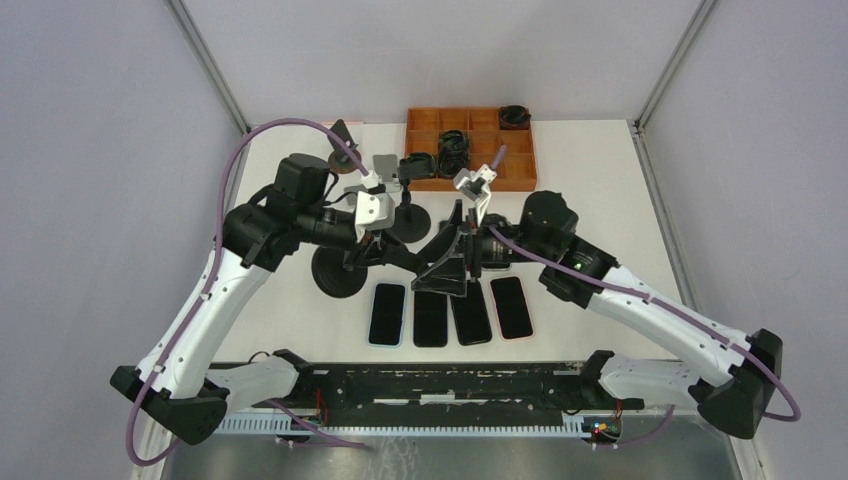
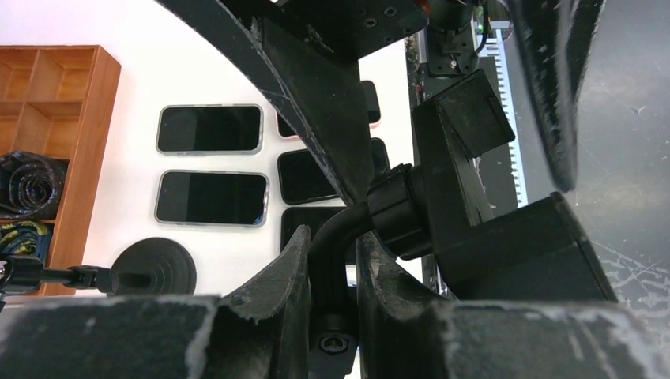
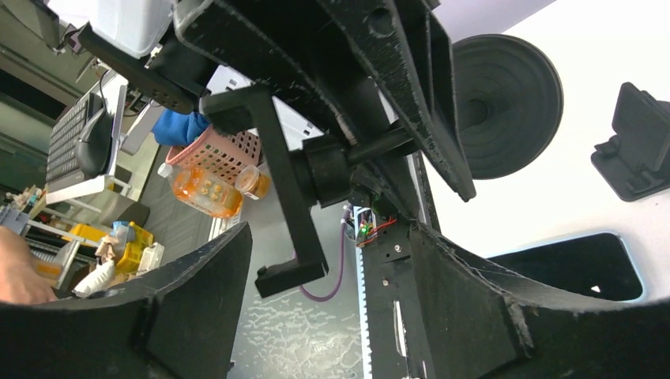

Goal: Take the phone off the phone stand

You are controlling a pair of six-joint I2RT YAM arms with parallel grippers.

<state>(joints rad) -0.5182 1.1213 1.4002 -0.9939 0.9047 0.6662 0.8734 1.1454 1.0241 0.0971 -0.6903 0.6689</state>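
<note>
Bright, even overhead light bleaches the white table (image 1: 590, 170) nearly to glare and leaves only soft shadows under the arms (image 1: 210, 300); the top view is sharp, while both wrist views show their close black fingers (image 2: 272, 292) blurred and murky.

Black phone stand (image 1: 336, 274) rests on its round base, cradle raised.

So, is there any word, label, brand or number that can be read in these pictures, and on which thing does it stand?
No text can be read in any view.
The four phones lying flat: screens dark, no brand showing.
The phone stand: plain black, no mark visible.
The wooden tray: no label visible.
The orange bottle in the background: any label is too blurred to read.
</note>
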